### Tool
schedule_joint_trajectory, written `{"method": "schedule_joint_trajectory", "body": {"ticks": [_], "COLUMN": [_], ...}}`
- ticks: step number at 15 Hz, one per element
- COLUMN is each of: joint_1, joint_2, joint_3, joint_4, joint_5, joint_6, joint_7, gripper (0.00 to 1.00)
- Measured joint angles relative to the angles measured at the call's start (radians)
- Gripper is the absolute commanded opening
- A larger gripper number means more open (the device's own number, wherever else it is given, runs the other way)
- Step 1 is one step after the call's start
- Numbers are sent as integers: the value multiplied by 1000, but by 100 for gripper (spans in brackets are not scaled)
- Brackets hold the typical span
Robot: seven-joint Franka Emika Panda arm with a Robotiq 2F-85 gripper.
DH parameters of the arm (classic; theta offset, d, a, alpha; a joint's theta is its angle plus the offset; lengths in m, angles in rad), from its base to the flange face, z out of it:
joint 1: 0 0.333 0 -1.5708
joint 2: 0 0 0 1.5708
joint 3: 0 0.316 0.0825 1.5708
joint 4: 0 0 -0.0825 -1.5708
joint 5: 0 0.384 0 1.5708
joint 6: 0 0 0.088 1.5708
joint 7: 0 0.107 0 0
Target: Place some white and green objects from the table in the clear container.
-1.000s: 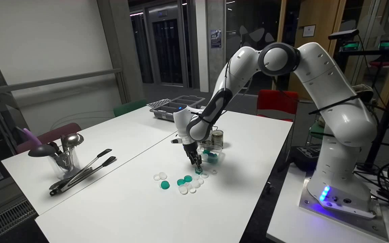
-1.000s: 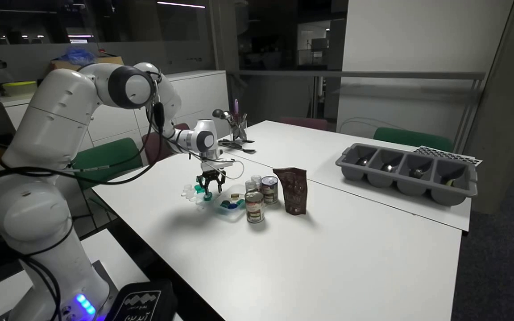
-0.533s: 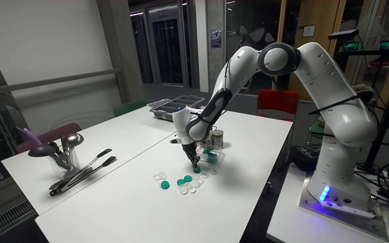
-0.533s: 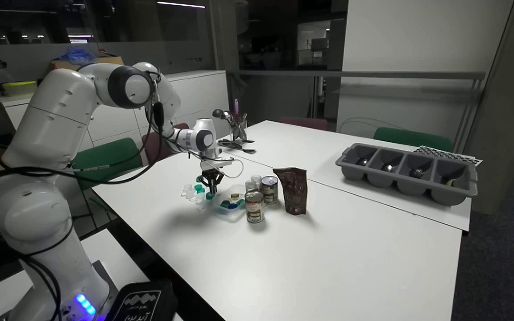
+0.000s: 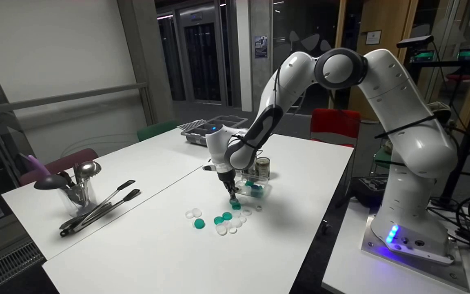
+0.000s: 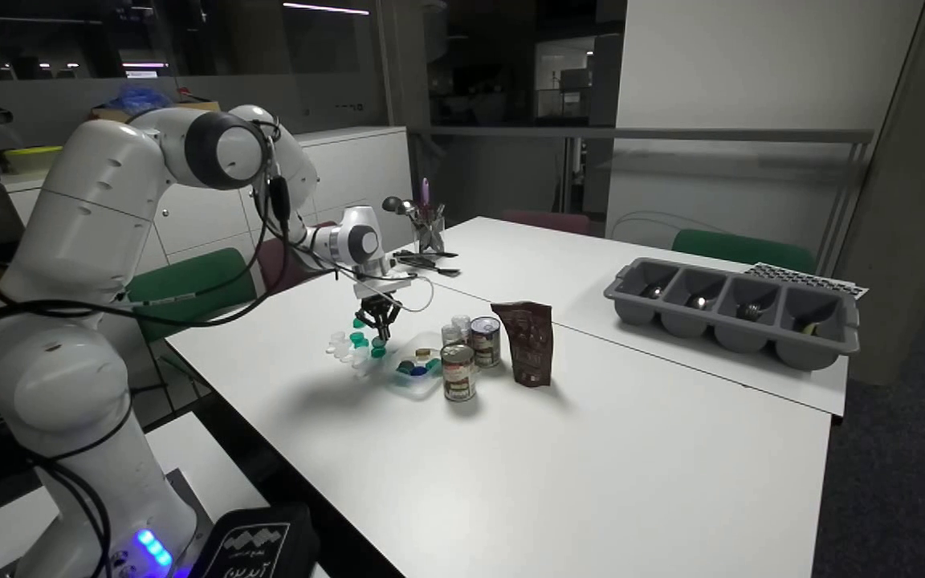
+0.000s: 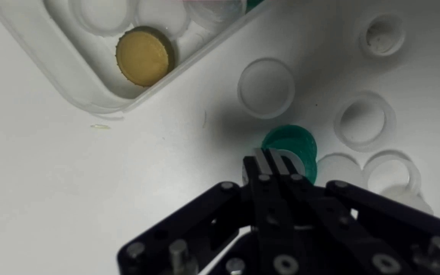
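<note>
The wrist view shows my gripper (image 7: 267, 152) with its fingers nearly together. A green piece (image 7: 311, 168) with a pale inside is pinched at the tips, largely covered by them. A second green piece (image 5: 236, 207) sits just beneath it on the table. White pieces (image 7: 266, 88) and rings lie close by, and more green ones (image 5: 199, 223) are spread farther off. The clear container (image 7: 57, 72) stands beside the gripper, holding a gold cap (image 7: 143, 57), several whitish pieces, and green and blue ones (image 6: 418, 370).
Right behind the container are food cans (image 6: 458, 375), small clear jars (image 6: 454, 331) and a brown pouch (image 6: 525, 345). A grey compartment tray (image 6: 739, 281) holds utensils on the far table half. Tongs (image 5: 100, 212) lie by a clear utensil holder (image 5: 82, 200).
The fingers have closed from a partly open stance onto a green piece. They have since risen slightly with it, and another green piece now shows below.
</note>
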Motion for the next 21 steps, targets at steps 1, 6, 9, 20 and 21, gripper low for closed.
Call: {"method": "schedule_joint_trajectory", "body": {"ticks": [1,6,9,20,21], "joint_1": [10,38,29,-51,-58], "joint_2": [-18,-139,-219,-391,-401], "joint_3": [-5,-15,-28,-96,-103], "joint_4": [-9,-99,-184,-411,-419], "joint_5": [-16,-78,-76,66,85], "joint_6": [0,-25,-26,-15,-14], "joint_7": [33,206,296,571,595], "gripper": [1,1,1,1,1]}}
